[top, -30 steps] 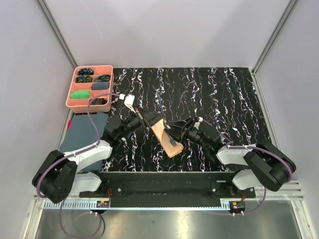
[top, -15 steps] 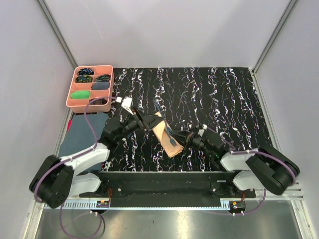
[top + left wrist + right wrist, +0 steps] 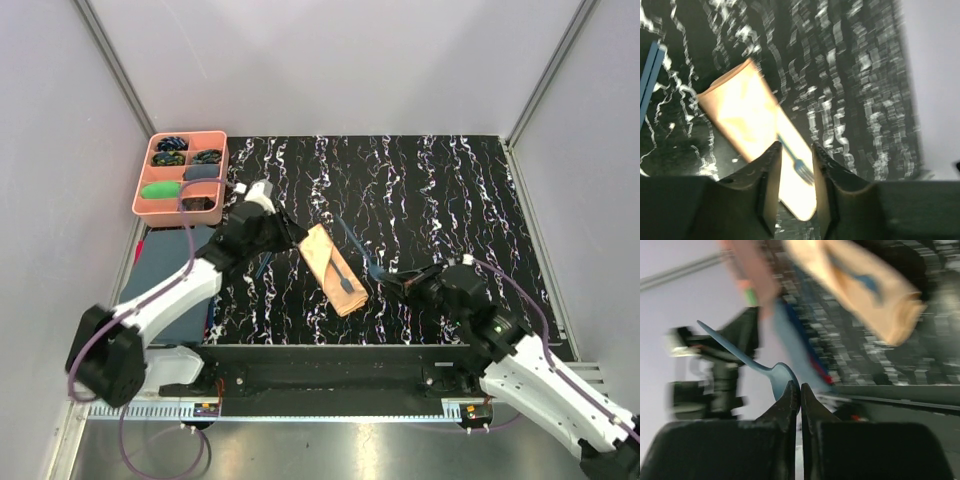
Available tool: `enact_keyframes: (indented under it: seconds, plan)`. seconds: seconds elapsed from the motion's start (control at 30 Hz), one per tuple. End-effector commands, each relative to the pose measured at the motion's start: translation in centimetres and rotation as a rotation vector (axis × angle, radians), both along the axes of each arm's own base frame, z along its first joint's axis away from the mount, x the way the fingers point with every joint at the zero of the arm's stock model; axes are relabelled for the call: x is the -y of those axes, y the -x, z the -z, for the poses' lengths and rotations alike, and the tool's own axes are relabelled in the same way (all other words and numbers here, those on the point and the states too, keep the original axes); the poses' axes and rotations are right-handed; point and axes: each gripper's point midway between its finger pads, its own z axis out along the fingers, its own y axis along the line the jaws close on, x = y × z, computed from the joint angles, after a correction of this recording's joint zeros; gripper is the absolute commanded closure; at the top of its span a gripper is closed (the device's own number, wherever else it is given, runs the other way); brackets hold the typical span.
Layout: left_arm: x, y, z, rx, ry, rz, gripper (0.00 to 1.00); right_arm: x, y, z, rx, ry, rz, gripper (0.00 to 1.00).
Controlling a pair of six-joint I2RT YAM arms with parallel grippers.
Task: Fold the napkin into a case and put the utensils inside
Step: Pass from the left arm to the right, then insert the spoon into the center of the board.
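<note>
The peach-orange napkin lies folded into a narrow case [image 3: 330,262] on the black marbled table, with a dark blue fork [image 3: 343,273] partly tucked into it. My left gripper [image 3: 291,238] is open just left of the case's far end. In the left wrist view the case [image 3: 747,117] and fork [image 3: 799,163] show beyond the empty left gripper [image 3: 794,152]. My right gripper [image 3: 397,281] is right of the case, shut on the bowl of a blue spoon [image 3: 357,244] whose handle points away. In the blurred right wrist view the right gripper [image 3: 800,388] pinches the spoon [image 3: 779,376]. A slim blue piece [image 3: 263,267] lies by the left arm.
A pink compartment tray [image 3: 226,172] with small coloured bundles stands at the back left. A dark blue-grey cloth [image 3: 160,268] lies along the left table edge under the left arm. Grey walls close in the table on three sides.
The right gripper shut on the spoon and drew back right and toward the near edge. The left gripper opened and pulled back from the case, where the fork now lies with its handle tucked under the fold.
</note>
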Motion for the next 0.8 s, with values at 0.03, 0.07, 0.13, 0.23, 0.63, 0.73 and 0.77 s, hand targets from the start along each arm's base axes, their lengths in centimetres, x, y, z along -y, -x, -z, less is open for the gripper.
enact_keyframes:
  seconds: [0.03, 0.07, 0.13, 0.23, 0.63, 0.73, 0.77]
  plan:
    - [2.2, -1.9, 2.8, -0.115, -0.071, 0.079, 0.72, 1.7, 3.0, 8.9, -0.261, 0.376, -0.119, 1.00]
    - [2.5, -2.2, 4.1, -0.143, -0.087, 0.086, 0.73, 1.8, 3.0, 8.6, -0.249, 0.372, -0.113, 1.00]
    - [2.8, -2.7, 4.5, -0.149, -0.095, 0.085, 0.74, 2.1, 3.0, 8.9, -0.252, 0.372, -0.100, 1.00]
    - [3.1, -3.3, 5.8, -0.174, -0.110, 0.087, 0.74, 2.2, 3.7, 10.0, -0.299, 0.377, -0.109, 1.00]
    - [4.0, -4.5, 8.5, -0.220, -0.115, 0.082, 0.73, 0.7, 2.9, 11.3, -0.374, 0.465, -0.178, 1.00]
    - [4.1, -4.7, 9.0, -0.232, -0.124, 0.085, 0.73, 0.3, 2.3, 11.1, -0.369, 0.464, -0.173, 1.00]
    - [4.1, -4.9, 9.4, -0.238, -0.132, 0.081, 0.73, 0.2, 2.1, 11.2, -0.371, 0.466, -0.172, 1.00]
